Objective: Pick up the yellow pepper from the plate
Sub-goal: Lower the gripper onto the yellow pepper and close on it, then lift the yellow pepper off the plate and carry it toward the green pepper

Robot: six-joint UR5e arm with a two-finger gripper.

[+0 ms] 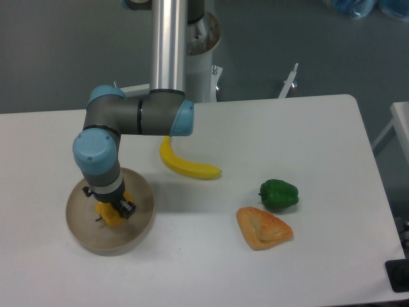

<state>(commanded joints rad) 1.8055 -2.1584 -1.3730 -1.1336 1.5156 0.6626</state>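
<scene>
The yellow pepper (107, 217) lies in the beige plate (82, 235) at the table's front left, with its dark stem pointing left. Most of it is covered by the arm's wrist. My gripper (110, 206) points down right on top of the pepper. One black finger (127, 207) shows against the pepper's right side, and the other is hidden behind the wrist. How far apart the jaws stand is not visible.
A yellow banana (186, 165) lies just right of the plate, in front of the arm's elbow. Further right are a green pepper (278, 194) and an orange pastry wedge (263, 228). The arm's column rises at the table's back edge.
</scene>
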